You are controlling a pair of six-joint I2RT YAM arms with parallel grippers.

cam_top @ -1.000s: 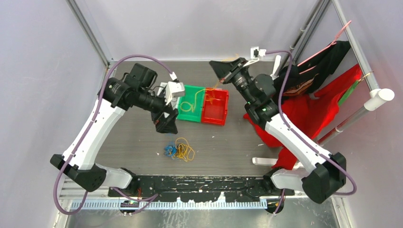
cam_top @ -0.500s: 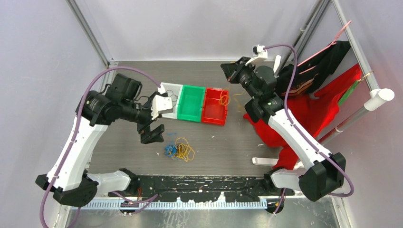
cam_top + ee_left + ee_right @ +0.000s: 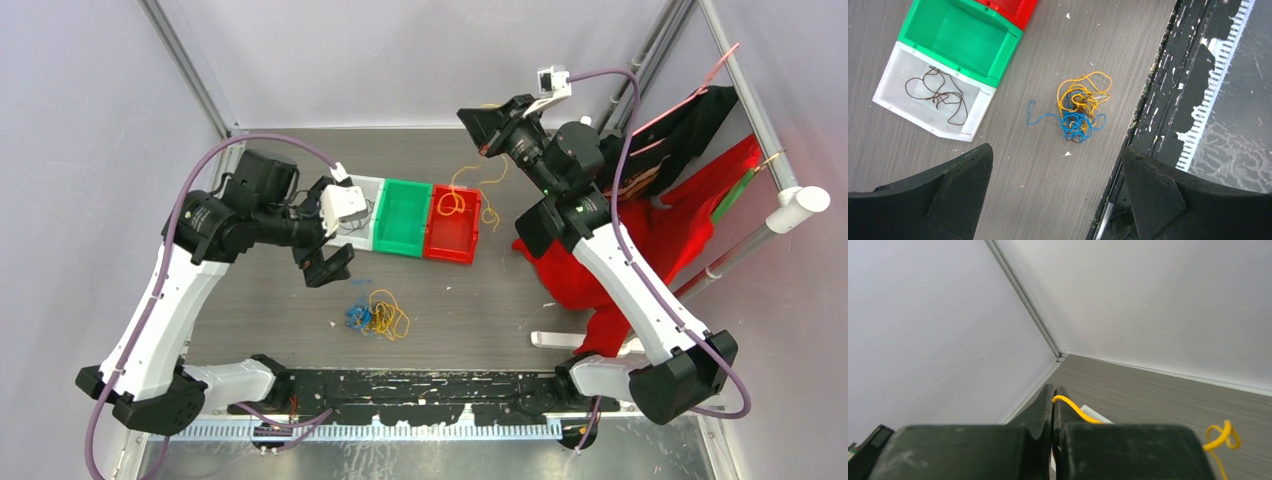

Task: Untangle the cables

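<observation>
Grey worktop (image 3: pixel 480 290): left claw (image 3: pixel 1054 150) hovers, fingers wide apart, above yellow-blue-brown cable tangle (image 3: pixel 1079 112) near front edge. Right claw (image 3: pixel 1054 390), raised behind red bin (image 3: pixel 452 238), pinched tight on yellow cable (image 3: pixel 1073 407) dangling toward bin. Brown cable (image 3: pixel 938 95) lies in white bin (image 3: pixel 893 100).

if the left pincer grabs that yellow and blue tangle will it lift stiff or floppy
Probably floppy: the yellow cable hanging from the right pincer droops in loose curls. The tangle likely lifts as one light clump, its strands being interlooped, though the blue tail may trail.
</observation>
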